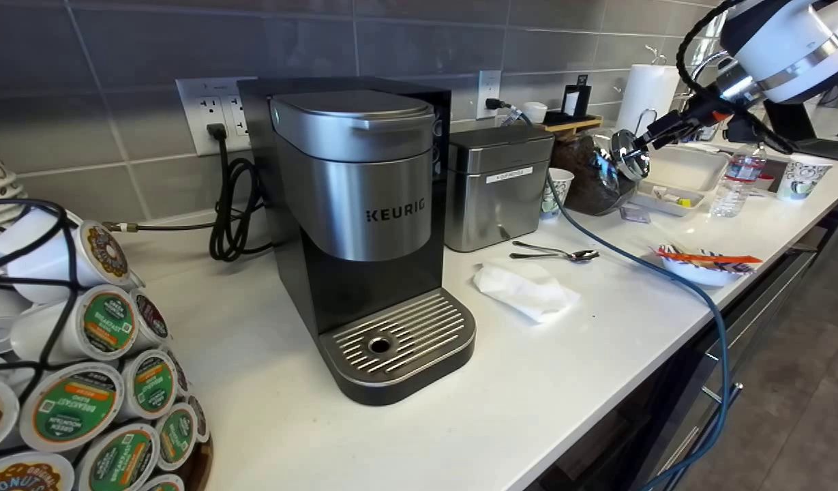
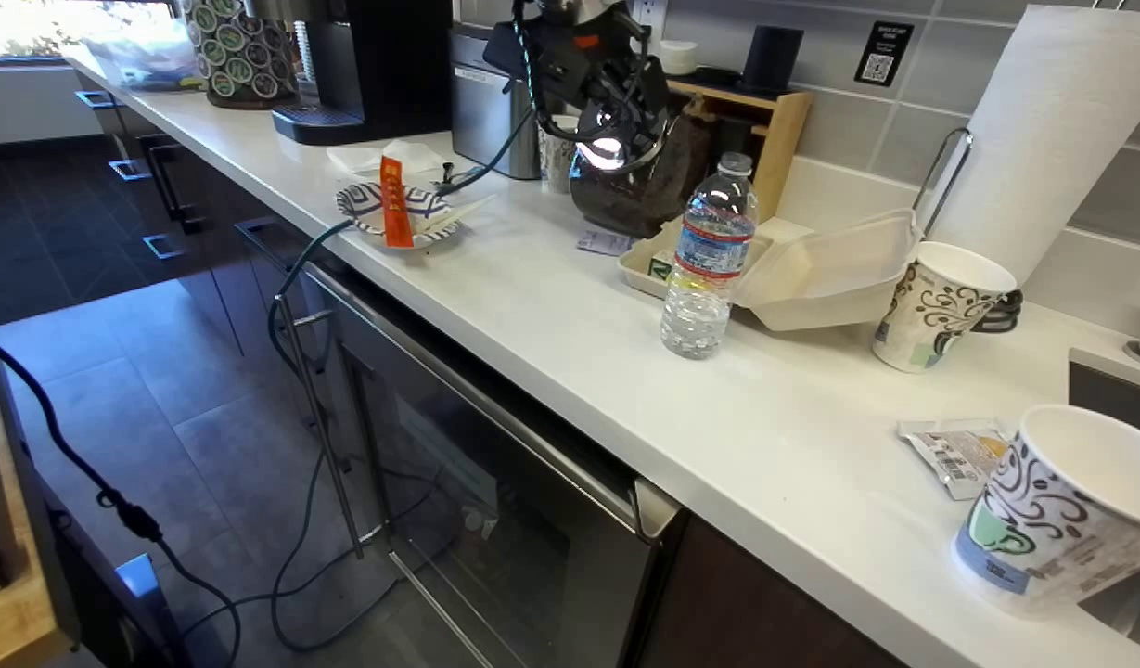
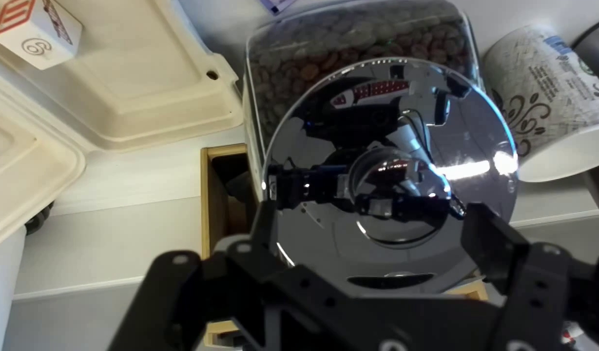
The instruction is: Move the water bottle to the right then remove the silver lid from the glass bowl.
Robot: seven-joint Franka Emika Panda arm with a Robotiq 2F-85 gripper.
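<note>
The water bottle [image 1: 738, 181], clear with a blue and red label, stands upright on the counter; it also shows in an exterior view [image 2: 709, 255]. The glass bowl [image 1: 586, 174] is a jar-like clear container with dark brown contents, which look like beans in the wrist view [image 3: 309, 68]. The round silver lid [image 3: 318, 239], with a raised domed knob, sits tilted over its slanted mouth. My gripper [image 3: 371, 214] is open, its fingers spread on either side of the knob. It is close in front of the lid; I cannot tell whether it touches.
A cream takeout box [image 2: 829, 269] lies open behind the bottle. A paper cup [image 3: 552, 102] stands beside the bowl, near a metal canister [image 1: 500, 198]. A wooden shelf [image 2: 787, 148] is behind. A paper bowl [image 1: 705, 269] and a blue cable [image 1: 623, 252] lie toward the coffee machine [image 1: 371, 204].
</note>
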